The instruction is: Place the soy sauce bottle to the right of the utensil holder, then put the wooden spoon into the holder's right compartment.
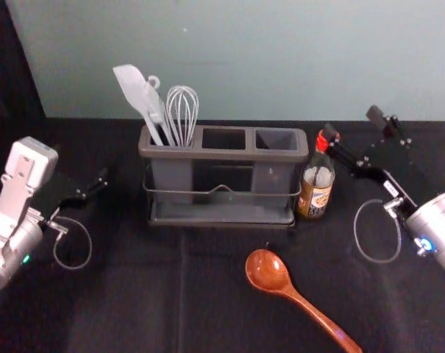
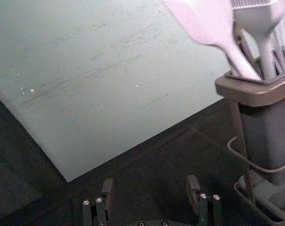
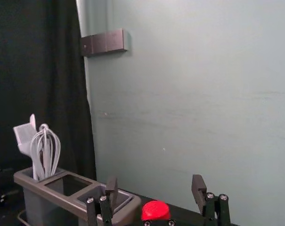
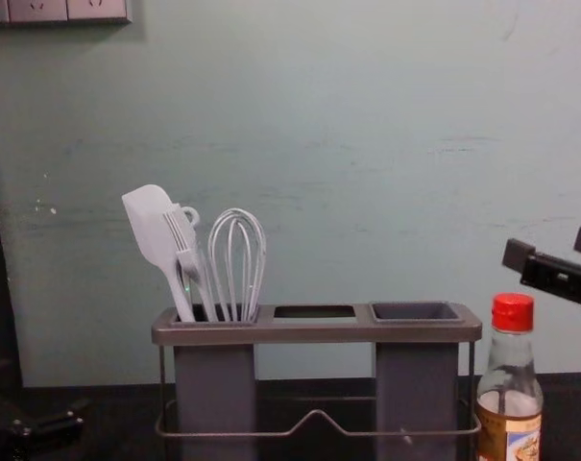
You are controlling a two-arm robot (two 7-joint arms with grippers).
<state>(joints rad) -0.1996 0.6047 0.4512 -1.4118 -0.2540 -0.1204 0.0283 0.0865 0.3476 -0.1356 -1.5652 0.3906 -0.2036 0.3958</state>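
- Wall (image 1: 244, 44): pale, stood behind everything.
- Cloth (image 1: 134, 294): black, covered the table, lay under holder and spoon.
- Holder (image 1: 222, 153): stood upright mid-table, three compartments in a wire frame; left compartment (image 4: 213, 384) had the white utensils, right compartment (image 1: 276, 140) was at the bottle end.
- Right gripper (image 1: 352, 123): was beyond the holder's right end, up near the bottle's cap; chest view had it above and to the right of the bottle, apart from it. Jaws apart, clamped on nothing.
- Left gripper (image 1: 88, 193): parked low off the holder's left end, well apart from it. Jaws apart in its wrist view, nothing between them.
- Spoon (image 1: 266, 271): wooden, reddish brown, lay on the cloth in front of the holder, bowl toward the holder, handle slanting off to the near right.
- Bottle (image 1: 316, 190): stood upright just beside the holder's right end; clear glass, printed label, dark sauce inside. Touching the holder or not, couldn't tell.
- Spatula (image 1: 135, 92): white, blade up, leaned out to the left.
- Whisk (image 1: 182, 110): wires up, right of the spatula.
- Brush (image 4: 182, 240): white, between spatula and whisk.
- Cap (image 4: 513, 312): red, on the bottle.
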